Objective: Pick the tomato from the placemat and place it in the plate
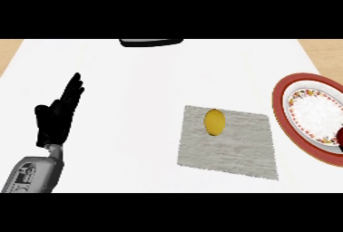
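A grey woven placemat (231, 152) lies right of the counter's middle. A yellow oval fruit (214, 121) rests on its upper left part. At the right edge is a round plate (285, 122) with a red rim, a flowered band and a white centre. A dark red rounded thing (340, 138), cut off by the view's right edge, sits on the plate's lower part; it may be the tomato. My left hand (57, 115) is at the left, open with its fingers straight and pointing up, holding nothing and far from the placemat. My right hand does not show.
A dark object (151, 42) pokes in at the counter's far edge, top centre. The white counter top (134, 90) stretches between my left hand and the placemat. Wooden floor shows at both upper corners.
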Controlling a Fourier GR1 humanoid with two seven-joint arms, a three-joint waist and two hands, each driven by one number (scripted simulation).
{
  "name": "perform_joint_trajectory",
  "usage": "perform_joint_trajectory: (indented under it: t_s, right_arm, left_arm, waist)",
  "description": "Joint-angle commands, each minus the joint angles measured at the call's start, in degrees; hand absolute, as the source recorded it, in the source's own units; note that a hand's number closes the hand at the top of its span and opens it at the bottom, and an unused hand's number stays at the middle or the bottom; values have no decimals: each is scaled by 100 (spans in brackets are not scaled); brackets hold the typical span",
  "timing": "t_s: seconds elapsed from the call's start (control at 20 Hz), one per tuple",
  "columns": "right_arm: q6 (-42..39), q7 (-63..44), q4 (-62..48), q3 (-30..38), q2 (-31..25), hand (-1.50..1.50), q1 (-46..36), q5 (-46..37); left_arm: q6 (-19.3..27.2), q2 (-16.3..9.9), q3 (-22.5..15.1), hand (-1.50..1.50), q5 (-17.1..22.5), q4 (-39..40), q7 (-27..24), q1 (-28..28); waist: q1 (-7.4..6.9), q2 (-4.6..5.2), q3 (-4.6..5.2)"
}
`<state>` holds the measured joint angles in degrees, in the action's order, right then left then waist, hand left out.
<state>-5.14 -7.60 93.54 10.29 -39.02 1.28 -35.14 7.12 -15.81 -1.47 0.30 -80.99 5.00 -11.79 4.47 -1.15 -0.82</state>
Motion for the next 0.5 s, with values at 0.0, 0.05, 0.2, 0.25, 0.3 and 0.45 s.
perform_joint_trajectory:
  t_s: [0.0, 0.05, 0.2, 0.25, 0.3, 0.45]
  right_arm:
    - [105, 1551, -333, 823, -519, 150, -80, 813]
    - [-25, 1884, -361, 1011, -670, 150, -121, 1069]
    - [-248, 3162, -741, 1427, -865, 150, -61, 1712]
    - [-403, 3508, -935, 1635, -1014, 150, -130, 1942]
    - [-646, 3871, -1232, 1762, -1102, 150, -75, 2171]
    - [-1414, 4813, -2226, 2177, -1607, 150, -31, 2624]
  left_arm:
    - [14, 18, 8, 0, 8, -22, -15, 42]
    - [24, -25, 54, 0, 12, -46, -3, 29]
    - [-13, 27, 24, 0, 50, -33, -12, 88]
    - [-21, 30, 0, 0, 27, -44, -51, 23]
    - [-82, -8, 25, 0, 50, 4, -118, 16]
    - [-117, -66, -2, 0, -7, -48, -116, -47]
  waist:
    - [14, 20, -16]
    - [29, -7, -8]
    - [-21, 29, 6]
    - [-53, 51, 14]
    - [-96, 86, 23]
    - [-293, 126, 41]
